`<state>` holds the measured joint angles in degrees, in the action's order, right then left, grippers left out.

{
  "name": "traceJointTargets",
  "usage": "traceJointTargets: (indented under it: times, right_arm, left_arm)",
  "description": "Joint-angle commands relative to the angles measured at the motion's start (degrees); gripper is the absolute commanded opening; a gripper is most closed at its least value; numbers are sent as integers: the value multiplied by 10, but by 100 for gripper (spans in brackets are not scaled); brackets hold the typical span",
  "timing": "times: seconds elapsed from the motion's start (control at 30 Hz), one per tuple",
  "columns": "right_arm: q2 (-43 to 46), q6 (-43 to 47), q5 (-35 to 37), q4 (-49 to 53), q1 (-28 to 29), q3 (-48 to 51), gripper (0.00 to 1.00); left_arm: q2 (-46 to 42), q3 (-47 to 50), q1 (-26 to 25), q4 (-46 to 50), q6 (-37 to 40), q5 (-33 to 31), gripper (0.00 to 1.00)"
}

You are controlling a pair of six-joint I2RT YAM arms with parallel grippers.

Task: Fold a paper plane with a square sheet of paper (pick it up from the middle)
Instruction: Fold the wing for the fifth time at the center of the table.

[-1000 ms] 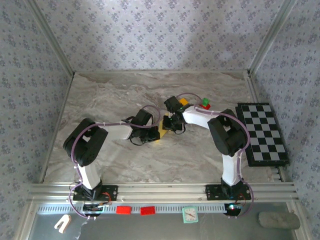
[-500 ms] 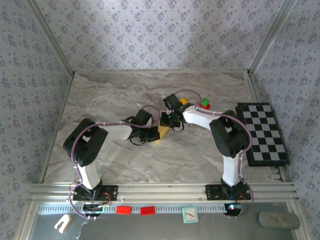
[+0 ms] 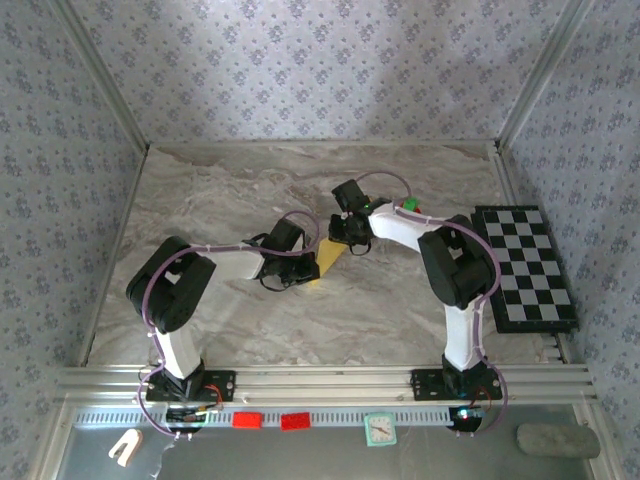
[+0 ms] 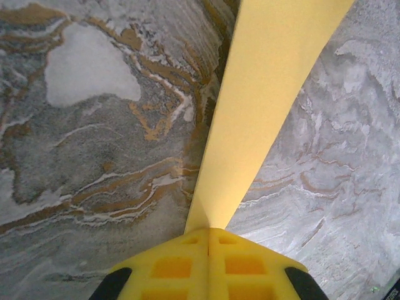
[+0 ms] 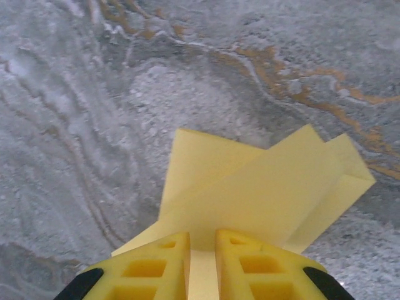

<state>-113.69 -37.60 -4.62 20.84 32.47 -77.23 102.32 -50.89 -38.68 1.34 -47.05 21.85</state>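
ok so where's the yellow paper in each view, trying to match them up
top external: the folded yellow paper sits near the picture's centre, on the table.
left wrist: a long strip running from bottom centre up to the top right.
right wrist: fanned folded layers in the lower middle.
shared landmark: the marbled table top beneath the paper.

text: none was legible | red tags [image 3: 270,421], near rail [image 3: 330,383]: blank at this size | small clock [image 3: 380,429], near edge: figures too small to read
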Motion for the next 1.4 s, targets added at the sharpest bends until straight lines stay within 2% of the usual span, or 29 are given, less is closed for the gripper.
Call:
traceJointTargets:
  times: [0.0, 0.57, 0.73, 0.9, 1.13, 1.37]
  right_arm:
    - [-12, 11, 23, 32, -4, -14, 20]
    - [-16, 3, 40, 50, -8, 5, 21]
    - [-19, 11, 31, 43, -9, 16, 21]
    - [-13, 30, 6, 30, -9, 19, 22]
    - [-9, 37, -13, 24, -11, 17, 23]
    - [18, 48, -8, 38, -10, 6, 24]
  left_arm:
    - [16, 20, -2, 39, -6, -14, 0]
    - [20, 25, 0, 36, -16, -18, 0]
    - [-1, 16, 0, 11, -12, 5, 0]
    - [-28, -24, 0, -3, 3, 22, 10]
    - [29, -65, 4, 9, 8, 13, 12]
    - [55, -62, 5, 25, 1, 6, 9]
